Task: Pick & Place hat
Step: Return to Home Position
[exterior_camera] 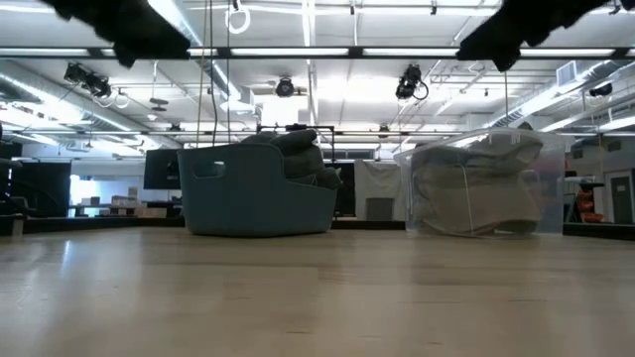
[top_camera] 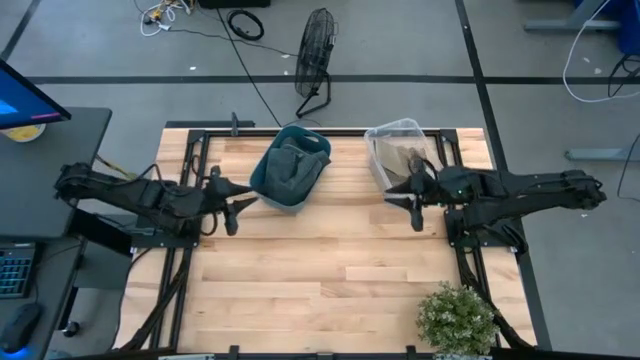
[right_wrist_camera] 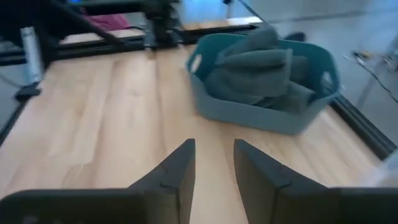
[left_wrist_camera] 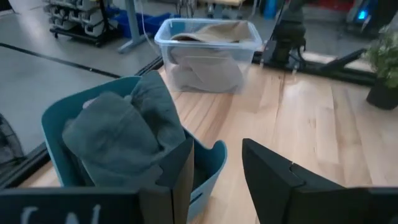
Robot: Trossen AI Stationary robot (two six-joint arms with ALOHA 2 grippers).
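Observation:
A teal bin point(top_camera: 290, 170) at the table's far middle holds dark grey-green hats point(top_camera: 292, 163); it also shows in the left wrist view point(left_wrist_camera: 124, 143) and the right wrist view point(right_wrist_camera: 264, 84). A clear bin point(top_camera: 398, 152) to its right holds tan hats point(left_wrist_camera: 208, 46). My left gripper point(top_camera: 237, 210) hovers open and empty just left of the teal bin. My right gripper point(top_camera: 408, 197) hovers open and empty by the clear bin's near side.
A potted plant point(top_camera: 457, 318) stands at the table's near right corner. Bare wood point(top_camera: 320, 270) lies across the middle and near part of the table. A fan point(top_camera: 316, 55) stands on the floor beyond the far edge.

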